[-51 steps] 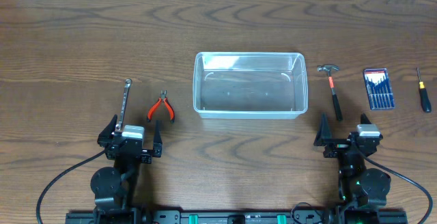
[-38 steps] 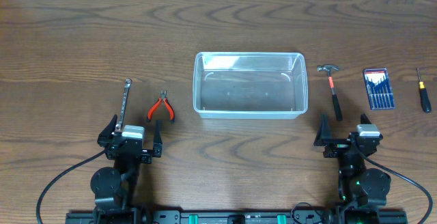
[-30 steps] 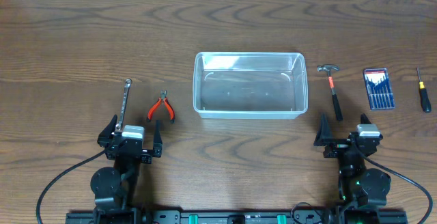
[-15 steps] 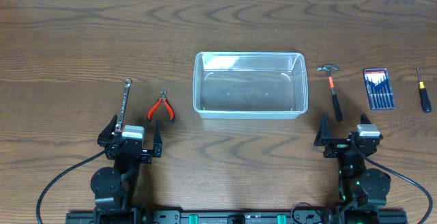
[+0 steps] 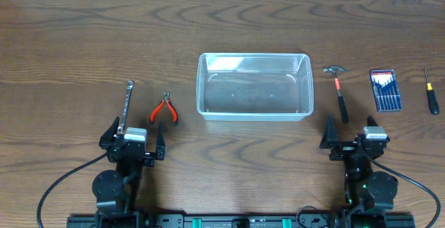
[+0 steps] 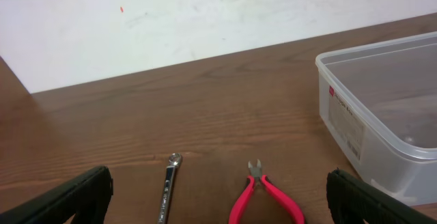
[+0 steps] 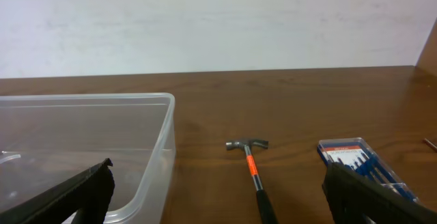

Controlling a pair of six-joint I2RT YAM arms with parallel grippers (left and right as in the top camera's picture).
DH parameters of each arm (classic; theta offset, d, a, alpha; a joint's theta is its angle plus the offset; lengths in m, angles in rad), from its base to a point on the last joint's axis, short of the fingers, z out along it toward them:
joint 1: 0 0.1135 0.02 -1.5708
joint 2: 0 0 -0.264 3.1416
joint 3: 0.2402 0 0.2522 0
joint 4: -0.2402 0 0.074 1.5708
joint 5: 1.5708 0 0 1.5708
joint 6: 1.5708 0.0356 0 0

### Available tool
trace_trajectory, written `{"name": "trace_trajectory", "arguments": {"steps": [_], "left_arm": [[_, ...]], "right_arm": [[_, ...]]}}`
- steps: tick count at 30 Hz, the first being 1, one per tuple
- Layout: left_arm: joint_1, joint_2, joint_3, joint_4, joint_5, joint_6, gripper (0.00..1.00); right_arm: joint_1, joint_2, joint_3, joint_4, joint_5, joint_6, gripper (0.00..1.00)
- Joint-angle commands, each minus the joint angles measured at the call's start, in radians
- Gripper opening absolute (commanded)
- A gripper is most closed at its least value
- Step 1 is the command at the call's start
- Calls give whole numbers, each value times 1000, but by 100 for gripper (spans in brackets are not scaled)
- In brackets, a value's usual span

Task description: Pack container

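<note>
The clear plastic container [image 5: 254, 86] stands empty at the table's middle; it also shows in the left wrist view [image 6: 382, 125] and the right wrist view [image 7: 82, 149]. My left gripper [image 5: 134, 140] is open and empty near the front edge, in front of a steel wrench [image 5: 126, 106] and red-handled pliers [image 5: 164, 109]. My right gripper [image 5: 351, 135] is open and empty, in front of a small hammer [image 5: 339, 92] with an orange band. In the wrist views the wrench [image 6: 168, 190], pliers [image 6: 263, 197] and hammer [image 7: 253, 173] lie between wide-open jaws.
A small blue screwdriver-set case [image 5: 384, 90] and a black-handled screwdriver [image 5: 431, 92] lie at the right. The case also shows in the right wrist view [image 7: 358, 157]. A white wall runs behind the table's far edge.
</note>
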Motion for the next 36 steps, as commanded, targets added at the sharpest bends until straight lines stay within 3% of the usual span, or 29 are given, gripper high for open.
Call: {"name": "trace_trajectory", "arguments": {"steps": [1, 36], "left_arm": [[4, -6, -29, -7, -5, 9, 98], [4, -6, -29, -7, -5, 9, 98]], "right_arm": [[10, -7, -2, -6, 10, -11, 99], [10, -7, -2, -6, 28, 1, 99]]}}
